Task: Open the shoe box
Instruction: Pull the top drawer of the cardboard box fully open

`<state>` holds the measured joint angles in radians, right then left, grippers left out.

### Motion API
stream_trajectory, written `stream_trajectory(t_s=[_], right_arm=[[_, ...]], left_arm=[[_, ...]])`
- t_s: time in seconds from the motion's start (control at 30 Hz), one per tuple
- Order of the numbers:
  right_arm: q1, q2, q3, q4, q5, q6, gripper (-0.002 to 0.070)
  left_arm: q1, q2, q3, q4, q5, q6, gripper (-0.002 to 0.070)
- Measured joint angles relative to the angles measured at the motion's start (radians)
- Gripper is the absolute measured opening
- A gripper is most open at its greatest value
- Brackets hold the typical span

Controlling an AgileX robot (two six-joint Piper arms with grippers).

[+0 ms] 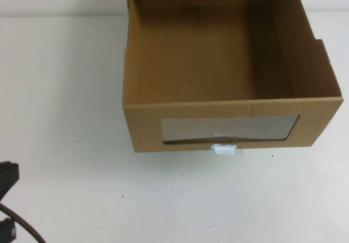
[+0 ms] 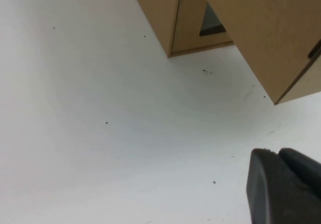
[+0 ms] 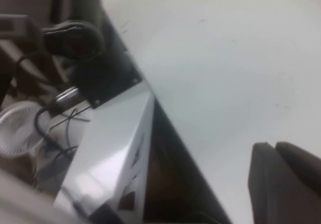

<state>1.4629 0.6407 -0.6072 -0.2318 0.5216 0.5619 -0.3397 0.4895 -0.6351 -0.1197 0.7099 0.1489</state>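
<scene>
The cardboard shoe box (image 1: 143, 124) stands open at the back middle of the white table, its brown inside (image 1: 202, 58) bare and its lid raised at the far side. Its front wall has a clear window (image 1: 229, 127) and a white tab (image 1: 224, 149) under it. In the left wrist view the box (image 2: 155, 8) is some way off from my left gripper (image 2: 277, 152), which is shut on nothing, low over the table. A black part of the left arm (image 1: 7, 178) shows at the near left. My right gripper (image 3: 275, 146) is shut and empty near the table's edge.
Bare white tabletop (image 1: 82, 90) lies left of and in front of the box. In the right wrist view the table's edge (image 3: 150, 103) drops to a black camera mount (image 3: 75, 38), cables and a white round object (image 3: 17, 128) below.
</scene>
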Motion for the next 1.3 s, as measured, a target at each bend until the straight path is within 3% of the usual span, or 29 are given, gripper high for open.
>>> stream_trajectory(t_s=[0.13,0.37,0.57,0.83,0.97,1.17,1.3], right_arm=[[-0.153,-0.036,0.086,-0.011,-0.035,0.039,-0.0018],[-0.642,-0.159,0.233,-0.042,-0.234,-0.065,-0.0018],[-1.031,-0.371,0.339,-0.045,-0.252,-0.069,-0.0018],[-1.459,-0.638,0.453,-0.042,-0.252,-0.069,-0.0018],[-1.564,-0.65,0.48,-0.026,-0.26,-0.072,-0.0018],[-1.569,-0.655,0.516,0.006,-0.314,-0.11,-0.0018],[-1.557,-0.655,0.602,0.329,-0.371,-0.474,-0.0018]], left_arm=[[0.0,0.0,0.0,0.004,0.006,-0.002,-0.0001],[0.0,0.0,0.0,0.013,0.008,-0.002,-0.0001],[0.0,0.0,0.0,0.016,0.008,-0.002,-0.0001],[0.0,0.0,0.0,0.016,0.008,-0.002,-0.0001],[0.0,0.0,0.0,0.016,0.008,-0.002,-0.0001],[0.0,0.0,0.0,0.016,0.008,-0.002,-0.0001],[0.0,0.0,0.0,0.016,0.01,-0.002,-0.0001]])
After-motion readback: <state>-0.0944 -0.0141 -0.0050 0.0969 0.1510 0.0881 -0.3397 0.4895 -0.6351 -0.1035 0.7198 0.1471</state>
